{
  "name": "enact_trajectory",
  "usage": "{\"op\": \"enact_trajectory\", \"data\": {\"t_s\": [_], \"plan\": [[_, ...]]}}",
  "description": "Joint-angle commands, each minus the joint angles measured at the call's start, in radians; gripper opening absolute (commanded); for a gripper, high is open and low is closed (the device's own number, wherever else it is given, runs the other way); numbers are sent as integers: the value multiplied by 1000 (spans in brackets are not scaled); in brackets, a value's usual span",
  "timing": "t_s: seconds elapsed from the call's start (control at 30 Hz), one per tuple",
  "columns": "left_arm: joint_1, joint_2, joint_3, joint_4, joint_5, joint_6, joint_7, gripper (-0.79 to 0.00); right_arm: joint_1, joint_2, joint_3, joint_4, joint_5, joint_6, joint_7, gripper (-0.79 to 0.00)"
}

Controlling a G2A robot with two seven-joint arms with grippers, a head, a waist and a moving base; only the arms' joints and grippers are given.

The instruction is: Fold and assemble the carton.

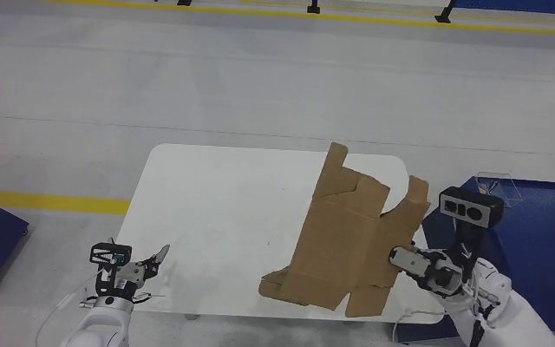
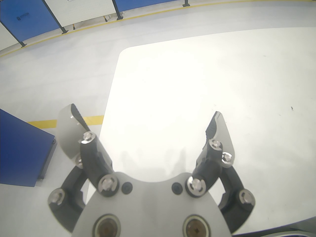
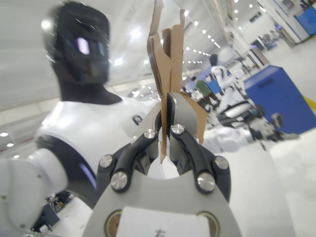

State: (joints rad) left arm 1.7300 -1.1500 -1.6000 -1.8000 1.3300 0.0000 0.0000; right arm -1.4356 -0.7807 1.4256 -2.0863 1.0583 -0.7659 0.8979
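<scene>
A flattened brown carton stands tilted over the right half of the white table, lifted off the surface, its flaps sticking out at both ends. My right gripper is shut on the carton's edge near the table's front right corner. In the right wrist view the carton runs edge-on away from that gripper, clamped between its pads. My left gripper hangs at the table's front left corner; in its own view this gripper is open, nothing between its fingers.
A blue bin stands beside the table on the right. Another blue box sits on the floor off the table's left edge. The table's left half is bare white surface. Yellow floor lines run past the table.
</scene>
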Motion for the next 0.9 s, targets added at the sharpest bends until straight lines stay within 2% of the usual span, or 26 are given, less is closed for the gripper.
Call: {"op": "enact_trajectory", "data": {"t_s": [0.0,0.1,0.23,0.47,0.57,0.63,0.7,0.87], "plan": [[0,0,0,0,0,0,0,0,-16,-5,-3,-39,343,108,48,-785],[0,0,0,0,0,0,0,0,-36,-15,1,-12,678,323,141,-785],[0,0,0,0,0,0,0,0,-63,-27,-43,41,915,602,105,-785],[0,0,0,0,0,0,0,0,-88,-47,-252,116,1207,1146,-204,-785],[0,0,0,0,0,0,0,0,-78,-58,-320,157,1403,1316,-329,-785],[0,0,0,0,0,0,0,0,-59,-63,-334,170,1468,1353,-395,-785],[0,0,0,0,0,0,0,0,-43,-69,-330,175,1463,1350,-407,-785],[0,0,0,0,0,0,0,0,-7,-79,-223,163,1282,1219,-253,-785]]}}
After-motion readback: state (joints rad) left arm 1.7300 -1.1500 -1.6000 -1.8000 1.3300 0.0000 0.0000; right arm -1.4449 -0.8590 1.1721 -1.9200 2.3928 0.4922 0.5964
